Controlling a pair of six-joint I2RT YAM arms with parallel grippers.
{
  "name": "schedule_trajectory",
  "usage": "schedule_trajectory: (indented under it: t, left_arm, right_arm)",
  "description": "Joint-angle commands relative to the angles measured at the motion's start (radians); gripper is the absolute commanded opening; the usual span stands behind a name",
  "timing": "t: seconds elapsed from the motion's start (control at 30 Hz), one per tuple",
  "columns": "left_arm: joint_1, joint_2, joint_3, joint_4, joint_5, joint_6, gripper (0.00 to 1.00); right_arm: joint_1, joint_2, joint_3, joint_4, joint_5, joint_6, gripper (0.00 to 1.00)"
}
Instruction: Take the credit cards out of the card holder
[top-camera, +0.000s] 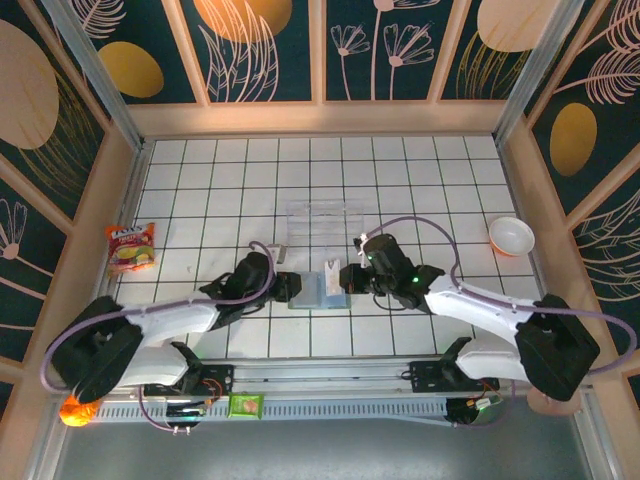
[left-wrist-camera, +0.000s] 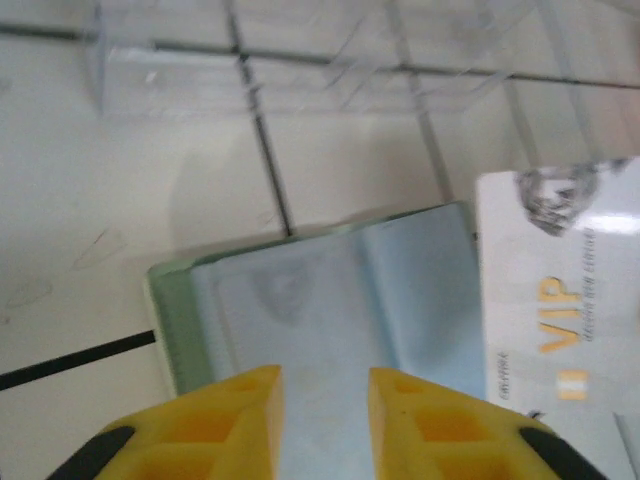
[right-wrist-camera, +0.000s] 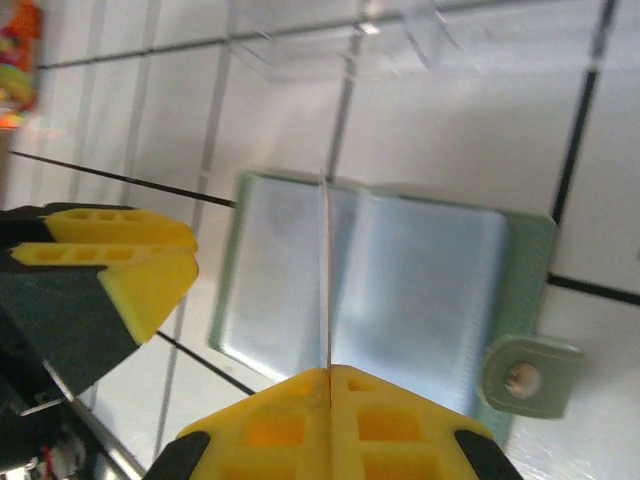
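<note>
The card holder lies open and flat on the white tiles, grey-green with pale blue pockets. My right gripper is shut on a white credit card marked "VIP". It holds the card on edge above the holder's middle fold, where the card shows as a thin line. My left gripper stands open over the holder's left panel, its yellow fingers apart with nothing between them.
A clear plastic piece sits just behind the holder. A snack packet lies at the left and a white bowl at the right. The holder's snap tab sticks out on its right side. Wooden walls ring the tiles.
</note>
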Motion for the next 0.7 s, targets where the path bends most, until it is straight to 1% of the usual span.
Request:
schedule_trajectory:
  t: [0.0,0.13,0.23,0.27,0.37,0.57,0.67]
  left_arm:
    - [0.011,-0.111,-0.058,0.15,0.062,0.025,0.4]
    - [0.08,-0.198,-0.138,0.374,0.243,-0.002,0.57]
    - [0.127,-0.24,-0.176,0.476,0.329,-0.039,0.74]
    - [0.134,-0.25,-0.185,0.5,0.342,-0.044,0.77]
    - [0.14,-0.26,-0.217,0.598,0.374,-0.066,0.76]
    - [0.157,-0.184,-0.248,0.825,0.425,-0.147,0.62]
    - [0.158,-0.152,-0.242,0.898,0.448,-0.17,0.54]
  right_arm:
    - [-0.017,-0.043,-0.029,0.147,-0.033,-0.085,0.0]
    - [-0.041,-0.049,-0.061,0.362,-0.141,-0.089,0.0]
    - [-0.067,-0.047,-0.087,0.5,-0.23,-0.07,0.0]
    - [-0.075,-0.048,-0.099,0.549,-0.257,-0.059,0.0]
    - [-0.088,-0.046,-0.128,0.678,-0.327,-0.02,0.0]
    - [-0.088,-0.017,-0.171,0.855,-0.412,0.072,0.0]
    - [-0.087,-0.008,-0.194,0.919,-0.416,0.117,0.0]
